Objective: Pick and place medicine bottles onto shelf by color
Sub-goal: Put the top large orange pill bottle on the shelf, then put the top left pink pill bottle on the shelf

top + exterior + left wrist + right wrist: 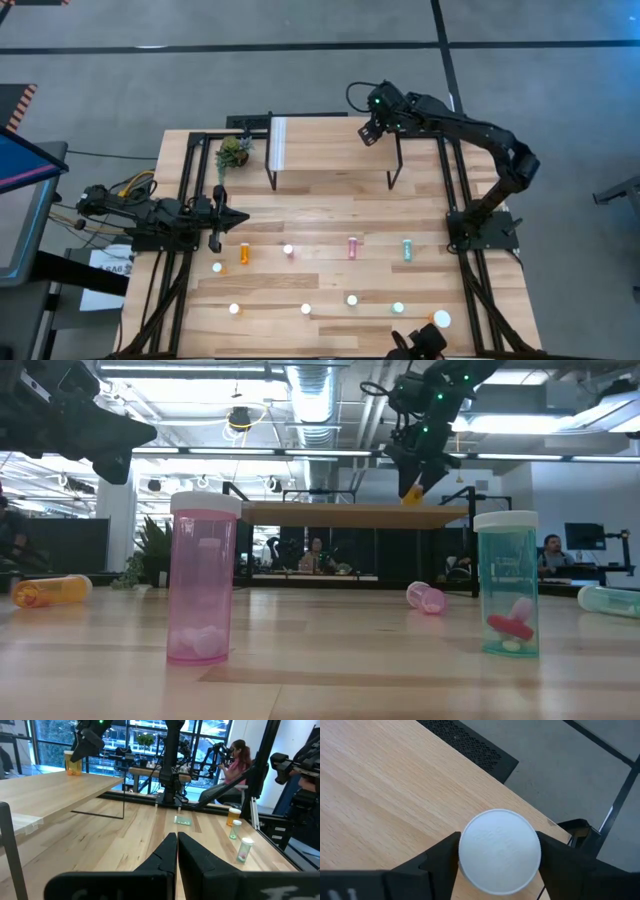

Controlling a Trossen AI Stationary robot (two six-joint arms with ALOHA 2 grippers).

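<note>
- The white round cap of a small orange medicine bottle (499,851) is filling the right wrist view, and the right pincer (372,130) is letting go of this bottle, with a dark finger (437,862) beside the cap on each side.
- The bottle is standing between the pincer's fingers, on the small raised light-wood shelf (380,795). From the left wrist view you can tell that its base is touching the top.
- The shelf edge and corner are running just beyond the pincer, with grey floor showing past them. You are working very near the drop.
- If you are knocking it while letting go, the bottle could tip, roll and go over that edge.
- If the fingers are dragging on the wider cap as you lift, they could pull the bottle over or nudge it outward.
- The shelf's pale strip is lying at the far end from the pincer. If you are sorting by colour, keep room beside this spot for the other orange ones.
- The left pincer (176,845) is waiting well away, high over the tabletop, clenched on nothing.
- The pink plastic bottle (203,575) and the teal plastic bottle (510,585) are standing on the table, far below the working pincer.
</note>
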